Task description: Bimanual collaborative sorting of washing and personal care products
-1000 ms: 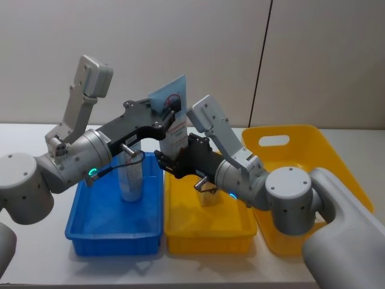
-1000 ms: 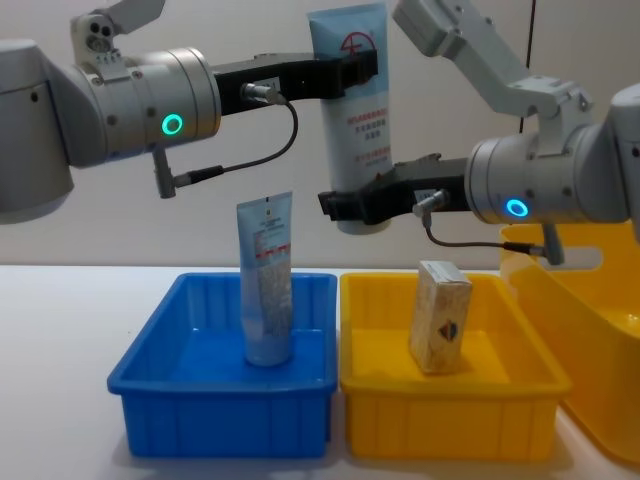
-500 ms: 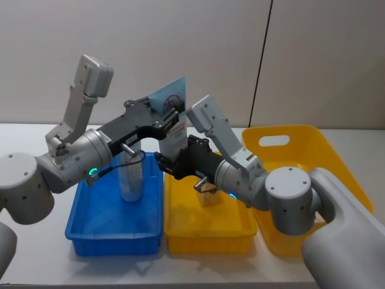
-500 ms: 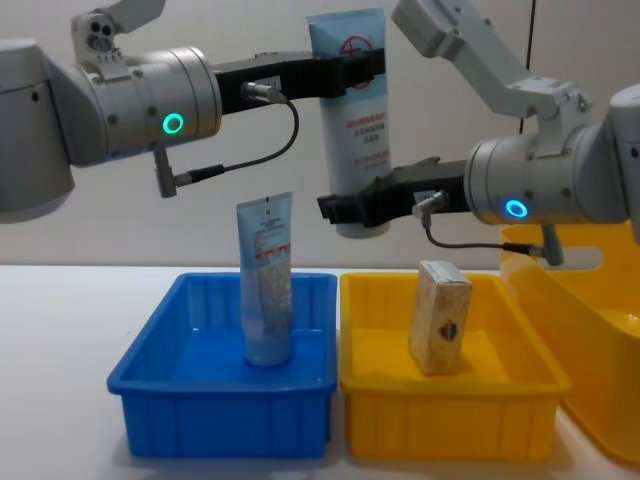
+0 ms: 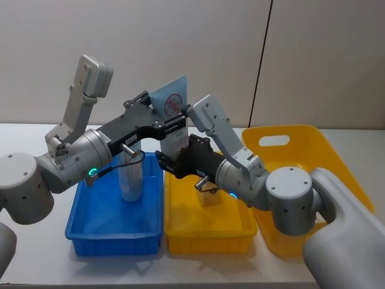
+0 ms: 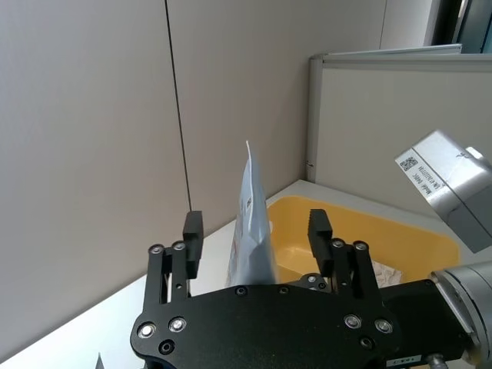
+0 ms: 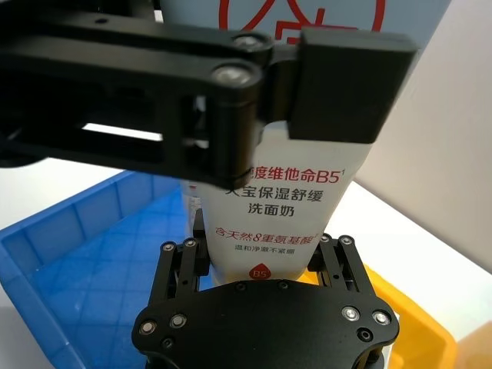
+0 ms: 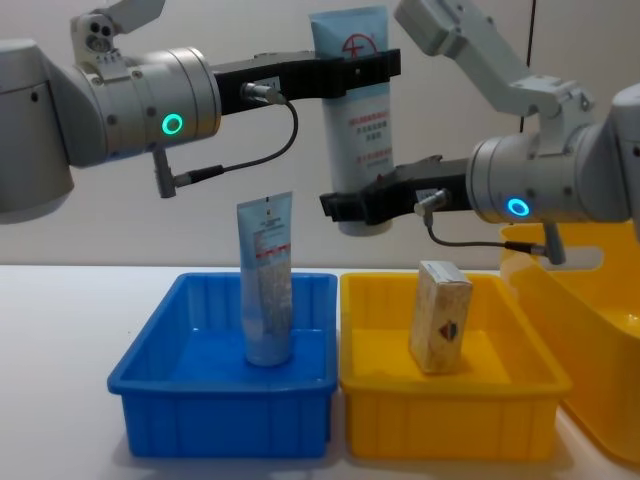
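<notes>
Nearest the robot, a squeeze tube (image 8: 267, 280) stands in the blue tray (image 8: 150, 385) and a carton (image 8: 441, 315) in the yellow tray (image 8: 520, 395), while above them the right gripper (image 8: 362, 208) grips a handover tube (image 8: 357, 120), the left gripper (image 8: 352, 72) spread open around its upper part.

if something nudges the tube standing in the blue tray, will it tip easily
Probably. The tube stands tall on its narrow cap in the blue tray, touching no wall, so it looks top-heavy. Its flat crimped top suggests a soft body that would flex and topple rather than slide.
</notes>
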`<action>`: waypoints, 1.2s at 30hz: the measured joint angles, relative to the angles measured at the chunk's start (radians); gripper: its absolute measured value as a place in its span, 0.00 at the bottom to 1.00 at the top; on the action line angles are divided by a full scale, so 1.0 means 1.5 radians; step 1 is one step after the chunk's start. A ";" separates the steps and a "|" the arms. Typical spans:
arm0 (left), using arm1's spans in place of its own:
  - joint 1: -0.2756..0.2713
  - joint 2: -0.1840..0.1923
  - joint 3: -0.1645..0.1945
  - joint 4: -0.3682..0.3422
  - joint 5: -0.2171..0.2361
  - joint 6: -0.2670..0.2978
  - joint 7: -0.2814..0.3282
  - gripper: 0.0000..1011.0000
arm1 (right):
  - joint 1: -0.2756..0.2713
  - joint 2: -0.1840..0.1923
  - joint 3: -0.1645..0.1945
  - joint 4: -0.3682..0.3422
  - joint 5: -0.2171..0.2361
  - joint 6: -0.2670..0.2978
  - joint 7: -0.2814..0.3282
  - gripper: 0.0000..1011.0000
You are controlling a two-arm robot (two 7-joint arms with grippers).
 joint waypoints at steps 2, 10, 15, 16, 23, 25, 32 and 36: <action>0.000 0.000 0.000 0.000 0.000 0.000 0.000 0.83 | -0.003 0.001 0.003 -0.003 -0.001 -0.001 -0.003 0.63; 0.000 0.000 0.000 0.000 0.000 0.000 0.000 0.99 | -0.013 0.004 0.022 -0.019 -0.002 -0.003 -0.022 0.63; 0.000 0.000 0.000 0.000 0.000 0.000 0.000 0.99 | -0.022 0.008 0.048 -0.032 0.004 -0.002 -0.038 0.63; 0.000 0.000 0.000 0.000 0.000 0.000 0.000 0.99 | -0.023 0.009 0.051 -0.033 0.004 -0.001 -0.041 0.63; 0.000 0.000 0.000 0.000 0.000 0.000 0.000 0.99 | -0.029 0.013 0.079 -0.044 0.007 0.015 -0.064 0.63; 0.000 0.000 0.000 0.000 0.000 0.000 0.000 0.99 | -0.029 0.015 0.087 -0.046 0.007 0.024 -0.075 0.63; 0.000 0.000 0.000 0.000 0.000 0.000 0.000 0.99 | -0.023 0.021 0.111 -0.045 -0.001 0.062 -0.106 0.63; 0.000 0.000 0.000 0.000 0.000 0.000 0.000 0.99 | -0.010 0.026 0.123 -0.034 -0.011 0.096 -0.124 0.63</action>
